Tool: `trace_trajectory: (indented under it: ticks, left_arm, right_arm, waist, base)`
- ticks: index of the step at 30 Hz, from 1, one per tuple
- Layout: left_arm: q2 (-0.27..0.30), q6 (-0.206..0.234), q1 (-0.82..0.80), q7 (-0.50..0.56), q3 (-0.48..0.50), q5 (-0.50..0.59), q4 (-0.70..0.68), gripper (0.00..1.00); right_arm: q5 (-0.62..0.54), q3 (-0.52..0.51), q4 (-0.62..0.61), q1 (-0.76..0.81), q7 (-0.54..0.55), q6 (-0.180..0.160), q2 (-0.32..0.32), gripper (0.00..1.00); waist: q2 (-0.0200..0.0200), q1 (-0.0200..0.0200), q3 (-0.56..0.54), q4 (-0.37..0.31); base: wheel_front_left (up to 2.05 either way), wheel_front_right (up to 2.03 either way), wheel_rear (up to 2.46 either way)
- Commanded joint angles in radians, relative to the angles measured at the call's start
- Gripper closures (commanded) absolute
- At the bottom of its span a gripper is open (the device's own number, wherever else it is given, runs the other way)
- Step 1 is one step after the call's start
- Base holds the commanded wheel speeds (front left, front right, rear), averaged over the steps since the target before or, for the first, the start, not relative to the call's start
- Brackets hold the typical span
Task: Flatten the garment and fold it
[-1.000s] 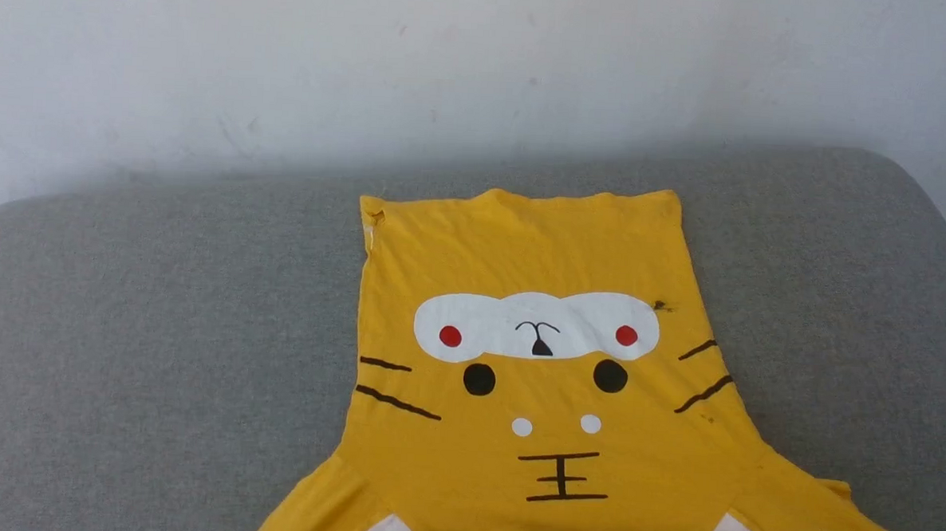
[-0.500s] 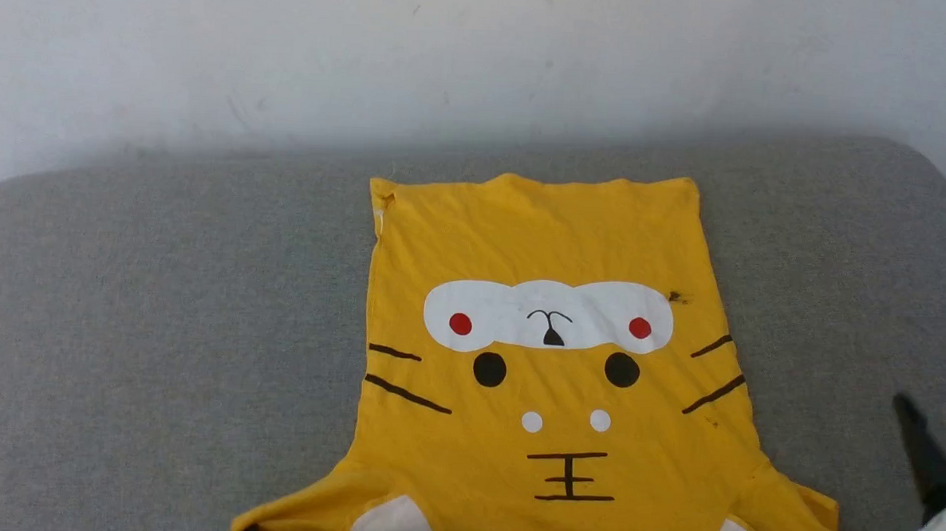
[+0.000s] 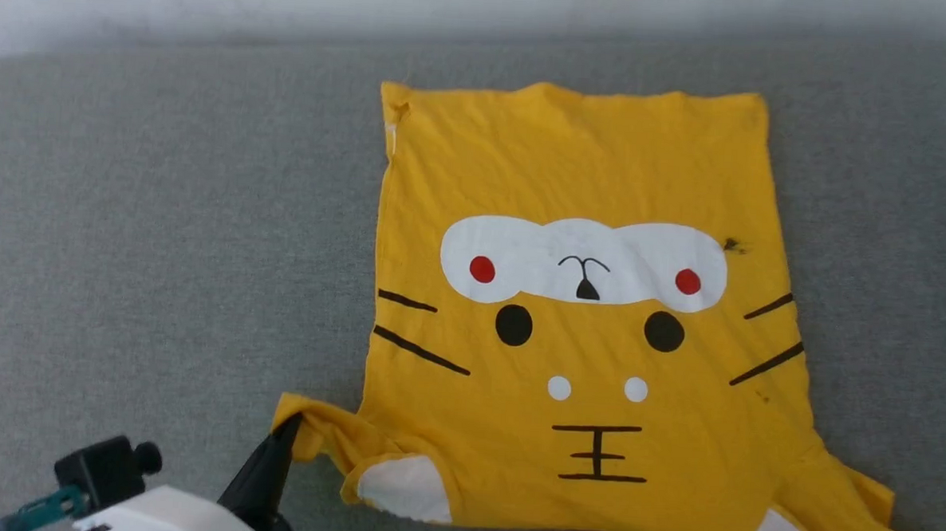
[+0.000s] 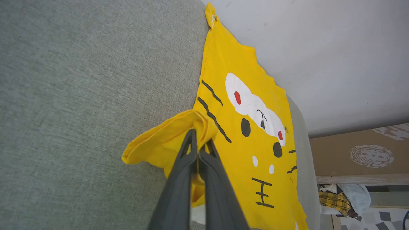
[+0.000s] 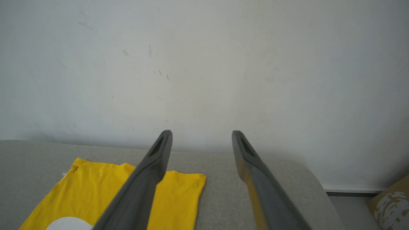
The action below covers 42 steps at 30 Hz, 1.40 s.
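Note:
The garment [image 3: 589,342], a bright yellow T-shirt with a cat face printed on it, lies mostly flat on the grey cushion [image 3: 162,244], hem towards the wall. My left gripper [image 3: 290,431] comes in from the lower left and is shut on the shirt's left sleeve [image 3: 322,434]. In the left wrist view the sleeve [image 4: 166,137] is bunched and lifted around the left gripper [image 4: 200,139]. The right sleeve [image 3: 846,505] lies spread out. My right gripper [image 5: 201,134] is open and empty, raised above the cushion beyond the garment [image 5: 96,188], facing the wall.
A white wall [image 3: 452,1] runs along the cushion's far edge. The cushion's rounded right end [image 5: 306,179] drops to the floor, where a cardboard box [image 4: 361,156] and some cloth clutter [image 4: 338,198] sit. Bare grey cushion stretches left of the shirt.
The head camera has tilted down. My left gripper has come into view holding the left sleeve, now bunched inward. The right gripper has left the lower right and opened.

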Motion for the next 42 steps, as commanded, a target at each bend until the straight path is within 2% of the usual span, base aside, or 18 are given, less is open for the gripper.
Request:
trace_trajectory:
  ticks: [1, 8, 14, 22, 30, 31, 32, 37, 42]
  left_arm:
    - [-0.004, -0.007, -0.032, -0.004, -0.012, 0.017, -0.007, 1.00]
    - [-0.019, -0.019, -0.098, -0.005, -0.066, 0.047, -0.014, 1.00]
    - [-0.036, -0.036, -0.135, -0.019, -0.090, 0.052, 0.010, 1.00]
    - [-0.047, -0.057, -0.180, -0.025, -0.112, 0.052, 0.043, 1.00]
    - [-0.042, -0.059, -0.195, -0.024, -0.109, 0.052, 0.055, 1.00]
    - [-0.041, -0.059, -0.197, -0.023, -0.108, 0.052, 0.056, 1.00]
    - [-0.040, -0.059, -0.198, -0.023, -0.108, 0.052, 0.058, 1.00]
    - [-0.038, -0.056, -0.200, -0.025, -0.102, 0.051, 0.066, 1.00]
    - [-0.022, -0.043, -0.188, -0.029, -0.079, 0.057, 0.066, 1.00]
  right_arm:
    - [-0.020, 0.008, 0.049, -0.061, 0.000, -0.001, -0.010, 0.00]
    - [-0.142, 0.001, 0.278, -0.274, 0.047, -0.001, -0.048, 0.00]
    - [-0.216, -0.043, 0.432, -0.342, 0.089, -0.001, -0.041, 0.00]
    - [-0.304, -0.153, 0.531, -0.342, 0.101, -0.001, -0.012, 0.00]
    - [-0.336, -0.181, 0.560, -0.344, 0.105, -0.001, 0.006, 0.02]
    - [-0.338, -0.180, 0.562, -0.345, 0.105, -0.001, 0.006, 0.37]
    - [-0.343, -0.177, 0.562, -0.345, 0.100, -0.001, 0.004, 0.98]
    - [-0.358, -0.164, 0.573, -0.342, 0.054, -0.001, 0.006, 1.00]
    - [-0.258, -0.077, 0.565, -0.313, -0.009, -0.001, 0.039, 1.00]
  waist:
    - [-0.0001, -0.0004, 0.114, 0.077]
    - [-0.0001, -0.0004, 0.244, 0.166]
    - [-0.0001, -0.0004, 0.321, 0.207]
    - [-0.0001, -0.0004, 0.380, 0.231]
    - [-0.0001, -0.0004, 0.396, 0.234]
    - [-0.0001, -0.0004, 0.396, 0.234]
    - [-0.0001, -0.0004, 0.396, 0.234]
    - [-0.0001, -0.0004, 0.381, 0.222]
    - [-0.0001, -0.0004, 0.301, 0.170]
  base:
    - [0.00, 0.00, 0.00]
    - [0.00, 0.00, 0.00]
    - [0.00, 0.00, 0.00]
    - [0.00, 0.00, 0.00]
    - [0.00, 0.00, 0.00]
    - [0.00, 0.00, 0.00]
    - [0.00, 0.00, 0.00]
    - [0.00, 0.00, 0.00]
    - [0.00, 0.00, 0.00]
